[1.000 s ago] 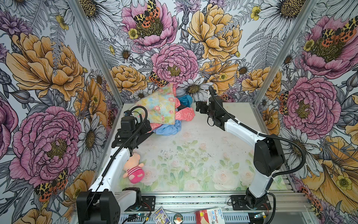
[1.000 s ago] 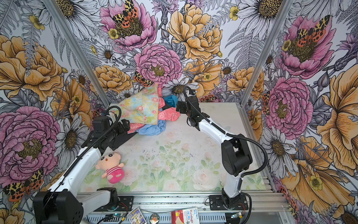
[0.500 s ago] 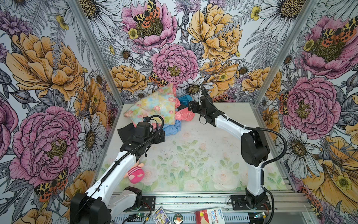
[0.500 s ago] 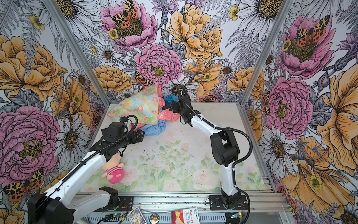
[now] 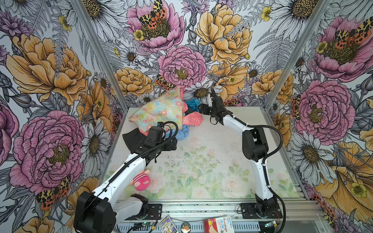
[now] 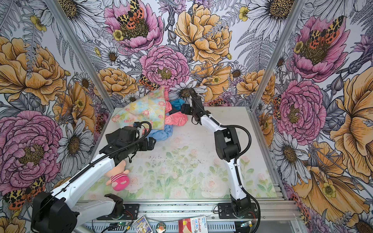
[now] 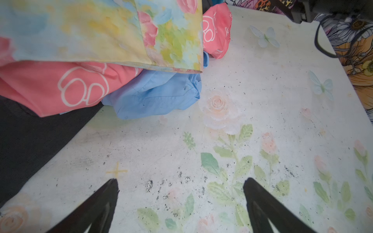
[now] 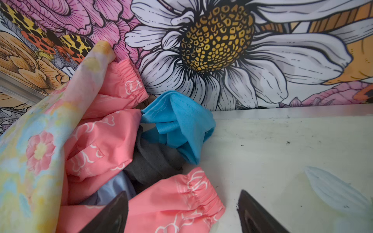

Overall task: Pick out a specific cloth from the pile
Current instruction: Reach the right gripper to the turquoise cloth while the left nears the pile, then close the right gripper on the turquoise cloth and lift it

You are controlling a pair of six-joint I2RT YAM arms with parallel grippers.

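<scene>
Turquoise cloth (image 8: 181, 121) lies bunched just ahead of the right hand (image 8: 182, 192), spread wide and empty. Left hand (image 7: 180, 181) hangs spread above the tabletop (image 7: 262, 100).

- the turquoise cloth (image 5: 192, 104) peeks out at the far side of the pile (image 5: 161, 112), by the back wall.
- the right tool (image 5: 201, 110) is just beside it.
- the left tool (image 5: 174, 143) is near the pale blue cloth (image 5: 182, 132).

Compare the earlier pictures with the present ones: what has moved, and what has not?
The left gripper swung from the pile's left edge toward the table's middle, open and empty. The right gripper advanced toward the plain turquoise-blue cloth, open, holding nothing. The pile of mixed cloths and pink striped plush toy stayed put.
</scene>
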